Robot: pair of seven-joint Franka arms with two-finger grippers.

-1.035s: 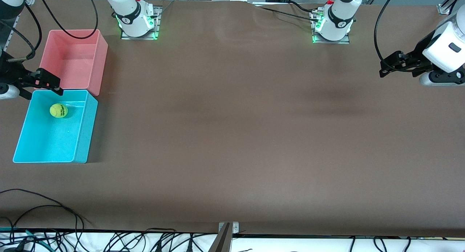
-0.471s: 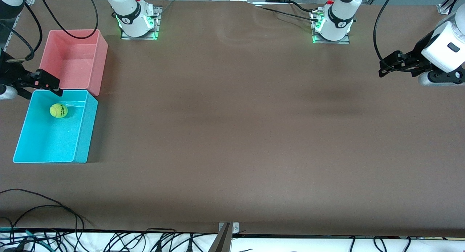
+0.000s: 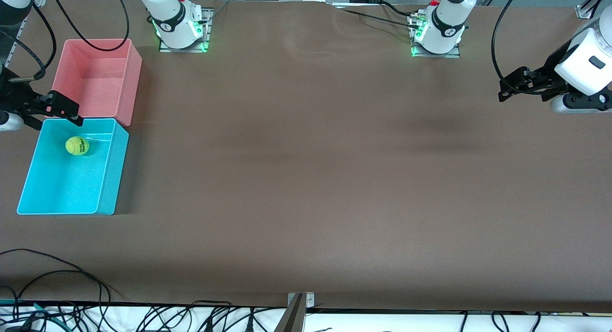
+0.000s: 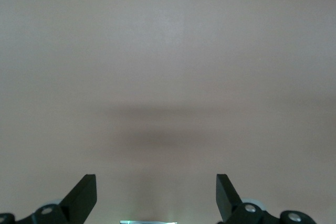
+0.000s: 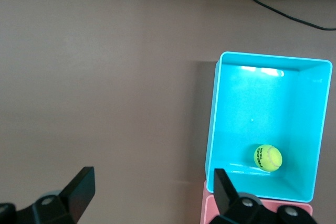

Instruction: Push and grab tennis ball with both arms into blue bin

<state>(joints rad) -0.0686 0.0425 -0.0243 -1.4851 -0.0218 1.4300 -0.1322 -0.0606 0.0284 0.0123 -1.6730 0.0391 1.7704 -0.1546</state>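
The tennis ball (image 3: 77,145) (image 5: 268,157) lies inside the blue bin (image 3: 110,179) (image 5: 218,114), in the part of it closest to the pink bin. My right gripper (image 3: 53,116) (image 5: 152,187) hovers open and empty. One finger is over the seam between the two bins and the other is over bare table outside them. My left gripper (image 3: 508,87) (image 4: 156,192) hangs open and empty above bare table at the left arm's end, with only brown tabletop in its wrist view.
A pink bin (image 3: 136,83) stands against the blue bin, farther from the front camera. Both bins are at the right arm's end of the table. Loose black cables (image 3: 57,274) lie along the table edge nearest the front camera.
Both grippers have drifted only very slightly. The ball and the bins have not moved.
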